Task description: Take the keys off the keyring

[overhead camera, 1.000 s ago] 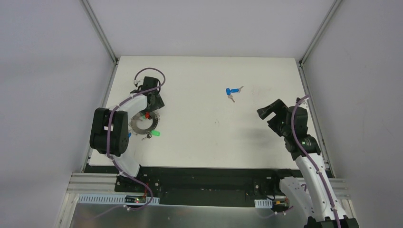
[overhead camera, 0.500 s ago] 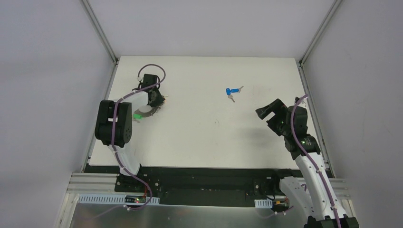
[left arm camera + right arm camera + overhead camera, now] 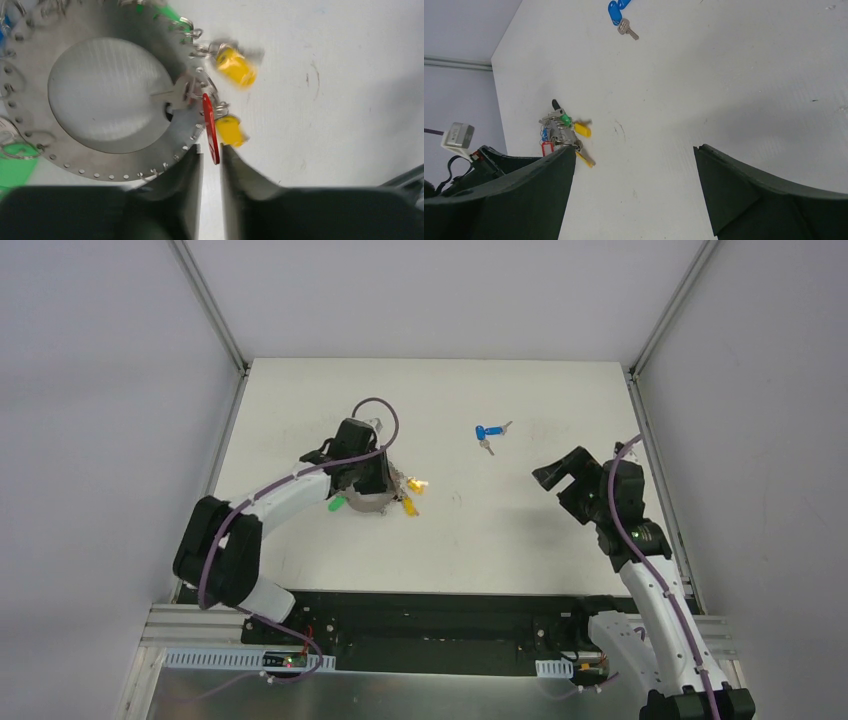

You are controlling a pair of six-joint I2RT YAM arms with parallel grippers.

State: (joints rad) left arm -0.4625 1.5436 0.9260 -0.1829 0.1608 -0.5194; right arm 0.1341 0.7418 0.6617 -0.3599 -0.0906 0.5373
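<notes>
The keyring (image 3: 100, 165) is a wide grey metal hoop with small holes round its band. Keys hang from it: two yellow-headed ones (image 3: 236, 65), green ones (image 3: 15, 167), a red tag (image 3: 211, 127) and a bare silver key (image 3: 172, 95). My left gripper (image 3: 211, 147) is opening around the red tag's tip. In the top view it (image 3: 375, 485) is left of centre, over the keyring (image 3: 365, 504). Two loose blue-headed silver keys (image 3: 487, 447) lie apart at the back. My right gripper (image 3: 560, 475) is open and empty.
The right wrist view shows the key bunch (image 3: 558, 131) far off to the left and the blue-headed keys (image 3: 614, 11) at the top edge. The right gripper (image 3: 634, 149) hangs over bare white table (image 3: 704, 90). Grey walls close in the table's sides.
My left gripper has swung from the table's far left toward the centre, taking the keyring and its keys along. The right arm has barely moved.
</notes>
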